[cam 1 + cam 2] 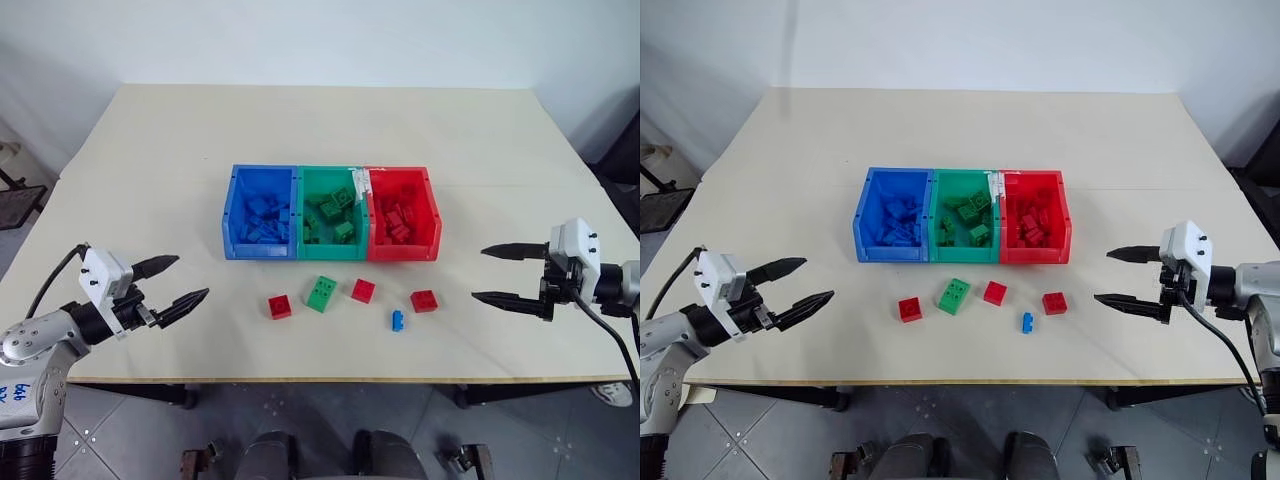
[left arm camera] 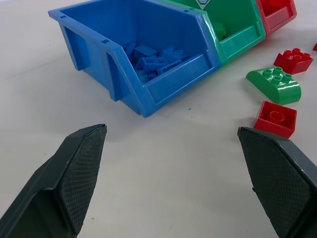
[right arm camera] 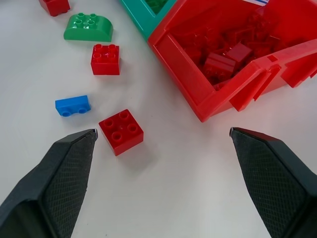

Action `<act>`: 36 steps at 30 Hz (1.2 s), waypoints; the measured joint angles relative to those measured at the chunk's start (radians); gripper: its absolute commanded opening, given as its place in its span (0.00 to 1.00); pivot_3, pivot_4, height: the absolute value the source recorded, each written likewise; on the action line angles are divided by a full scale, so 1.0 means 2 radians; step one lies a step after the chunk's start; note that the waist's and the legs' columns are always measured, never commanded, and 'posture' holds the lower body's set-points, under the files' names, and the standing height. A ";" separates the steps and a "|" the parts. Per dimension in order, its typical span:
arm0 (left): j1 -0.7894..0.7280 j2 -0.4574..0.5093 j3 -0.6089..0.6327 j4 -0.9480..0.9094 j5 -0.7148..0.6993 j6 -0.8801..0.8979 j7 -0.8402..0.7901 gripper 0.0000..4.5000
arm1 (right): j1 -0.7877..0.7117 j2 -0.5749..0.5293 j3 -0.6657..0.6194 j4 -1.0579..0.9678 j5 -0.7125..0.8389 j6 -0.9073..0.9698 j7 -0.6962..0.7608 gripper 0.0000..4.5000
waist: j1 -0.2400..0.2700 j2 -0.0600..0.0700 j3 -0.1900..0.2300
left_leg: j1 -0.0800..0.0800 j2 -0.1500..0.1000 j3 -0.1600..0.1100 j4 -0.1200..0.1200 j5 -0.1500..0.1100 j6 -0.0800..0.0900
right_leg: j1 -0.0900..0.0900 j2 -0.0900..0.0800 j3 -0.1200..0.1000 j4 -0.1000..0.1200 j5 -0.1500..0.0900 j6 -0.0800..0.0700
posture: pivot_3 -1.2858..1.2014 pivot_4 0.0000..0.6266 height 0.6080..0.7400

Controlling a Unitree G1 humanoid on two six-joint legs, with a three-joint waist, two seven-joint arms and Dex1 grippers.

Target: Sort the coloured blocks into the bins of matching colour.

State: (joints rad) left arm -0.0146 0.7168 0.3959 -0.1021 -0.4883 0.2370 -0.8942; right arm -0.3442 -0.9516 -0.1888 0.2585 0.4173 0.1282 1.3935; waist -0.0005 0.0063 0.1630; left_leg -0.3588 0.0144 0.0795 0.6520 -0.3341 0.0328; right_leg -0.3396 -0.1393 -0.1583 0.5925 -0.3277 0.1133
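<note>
flanking five loose blocks (image 1: 322,293) before the bins (image 1: 330,245), left gripper (image 1: 182,283) and right gripper (image 1: 497,274) gape empty.

Red, green, blue bins (image 1: 300,252); matching blocks (image 1: 321,293).

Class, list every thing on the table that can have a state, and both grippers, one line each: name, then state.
Blue bin: open-topped, holds blue bricks.
Green bin: open-topped, holds green bricks.
Red bin: open-topped, holds red bricks.
Three red blocks: loose on the table, unsorted.
Green block: loose, unsorted.
Blue block: loose, unsorted.
Left gripper: open, empty.
Right gripper: open, empty.
</note>
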 measured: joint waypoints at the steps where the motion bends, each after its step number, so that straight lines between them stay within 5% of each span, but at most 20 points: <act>1: -0.002 -0.001 0.000 0.000 0.000 -0.003 0.000 1.00 | -0.001 0.000 0.000 0.002 0.000 0.000 0.000 0.99 | 0.000 0.000 0.000 | 0.000 0.000 0.000 0.000 0.000 0.000 | 0.000 0.000 0.000 0.000 0.000 0.000 | 0.52 0.24 1.00; 13: -0.015 -0.007 -0.012 -0.025 0.001 0.024 0.041 1.00 | -0.007 0.000 0.000 0.004 -0.004 0.002 -0.001 0.99 | 0.001 0.000 0.000 | 0.000 0.000 0.000 0.000 0.000 0.000 | 0.000 0.002 0.000 0.000 0.000 0.000 | 0.52 0.24 1.00; 22: -0.021 -0.004 -0.029 0.045 -0.006 -0.059 -0.090 1.00 | 0.075 -0.051 -0.028 -0.009 -0.003 -0.002 0.034 0.99 | 0.006 0.000 0.000 | 0.000 0.000 0.001 0.000 0.000 0.000 | 0.000 0.003 0.000 0.000 0.000 0.000 | 0.52 0.24 1.00; 28: -0.025 0.019 -0.038 0.111 -0.037 -0.086 -0.250 1.00 | 0.113 -0.087 -0.047 0.019 -0.011 -0.033 0.060 0.99 | 0.004 0.000 0.000 | 0.000 0.000 0.001 0.000 0.000 0.000 | 0.000 0.003 0.000 0.000 0.000 0.000 | 0.52 0.24 1.00; 36: -0.031 0.019 -0.041 0.118 -0.048 -0.094 -0.280 1.00 | 0.098 -0.079 -0.038 0.003 -0.011 -0.019 0.046 0.99 | 0.000 0.001 0.000 | 0.000 0.000 0.001 0.000 0.000 0.000 | 0.000 0.002 0.001 0.000 0.000 0.000 | 0.52 0.24 1.00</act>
State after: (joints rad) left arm -0.0757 0.7540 0.3136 0.1334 -0.5838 0.0487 -1.4545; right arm -0.1472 -1.1101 -0.2648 0.2647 0.3952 0.0909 1.4852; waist -0.0012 0.0074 0.1633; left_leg -0.3580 0.0153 0.0812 0.6529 -0.3342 0.0329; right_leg -0.3397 -0.1354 -0.1570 0.5929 -0.3276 0.1135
